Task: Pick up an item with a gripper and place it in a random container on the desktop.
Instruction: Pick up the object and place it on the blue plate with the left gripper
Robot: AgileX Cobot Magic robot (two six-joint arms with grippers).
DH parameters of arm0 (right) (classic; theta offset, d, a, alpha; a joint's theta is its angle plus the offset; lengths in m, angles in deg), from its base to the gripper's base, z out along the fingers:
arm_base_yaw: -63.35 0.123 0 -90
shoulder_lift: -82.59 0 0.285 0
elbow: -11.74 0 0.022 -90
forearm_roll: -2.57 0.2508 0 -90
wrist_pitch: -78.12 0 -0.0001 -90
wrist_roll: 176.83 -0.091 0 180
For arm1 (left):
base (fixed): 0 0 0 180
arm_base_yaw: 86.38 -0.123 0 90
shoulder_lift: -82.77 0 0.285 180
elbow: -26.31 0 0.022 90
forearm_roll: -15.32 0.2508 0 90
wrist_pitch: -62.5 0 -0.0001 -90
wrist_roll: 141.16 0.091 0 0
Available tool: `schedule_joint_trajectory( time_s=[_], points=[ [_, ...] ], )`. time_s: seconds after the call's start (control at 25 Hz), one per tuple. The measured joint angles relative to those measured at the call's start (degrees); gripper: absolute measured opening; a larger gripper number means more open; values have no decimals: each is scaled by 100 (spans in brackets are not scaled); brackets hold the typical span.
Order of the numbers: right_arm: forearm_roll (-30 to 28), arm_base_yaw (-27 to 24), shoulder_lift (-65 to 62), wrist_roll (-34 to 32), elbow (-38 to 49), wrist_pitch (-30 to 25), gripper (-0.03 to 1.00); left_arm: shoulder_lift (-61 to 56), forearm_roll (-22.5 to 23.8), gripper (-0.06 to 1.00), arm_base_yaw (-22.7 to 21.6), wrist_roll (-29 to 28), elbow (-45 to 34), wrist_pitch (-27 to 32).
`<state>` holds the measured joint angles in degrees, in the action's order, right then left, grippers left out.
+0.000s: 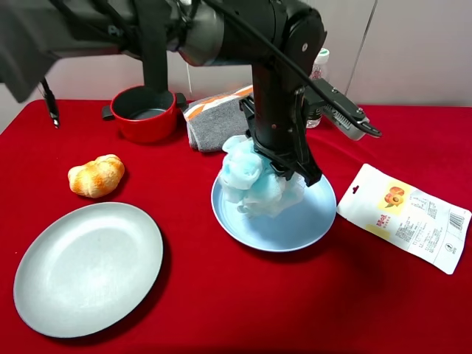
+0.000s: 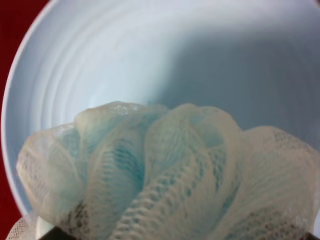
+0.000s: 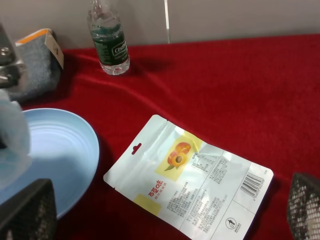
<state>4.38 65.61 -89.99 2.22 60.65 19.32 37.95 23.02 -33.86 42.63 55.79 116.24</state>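
The light blue and white mesh bath pouf [image 1: 254, 181] hangs in my left gripper [image 1: 287, 168] over the round light blue plate [image 1: 295, 225] on the red cloth. In the left wrist view the pouf [image 2: 165, 175] fills the lower half, with the ridged plate [image 2: 150, 50] right behind it. The jaws are mostly hidden by netting and seem shut on it. My right gripper [image 3: 165, 212] is open and empty, its mesh fingers [image 3: 25, 210] wide apart above the cloth, right of the plate [image 3: 60, 150].
A larger grey-green plate [image 1: 88, 265] lies front left, a bread roll [image 1: 96, 175] behind it. A red pot [image 1: 144, 112], a folded grey towel [image 1: 214, 122] and a water bottle [image 1: 319, 66] stand at the back. A snack pouch [image 1: 405, 217] lies right of the blue plate.
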Motion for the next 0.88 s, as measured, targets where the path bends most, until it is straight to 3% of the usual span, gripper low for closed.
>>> schedule_joint_trajectory(
  time_s=[0.2,0.88],
  points=[
    [1,0,0,0,0,0,69,170,-121,47,0,0,40,-426],
    [1,0,0,0,0,0,69,273,-227,44,0,0,46,-489]
  ],
)
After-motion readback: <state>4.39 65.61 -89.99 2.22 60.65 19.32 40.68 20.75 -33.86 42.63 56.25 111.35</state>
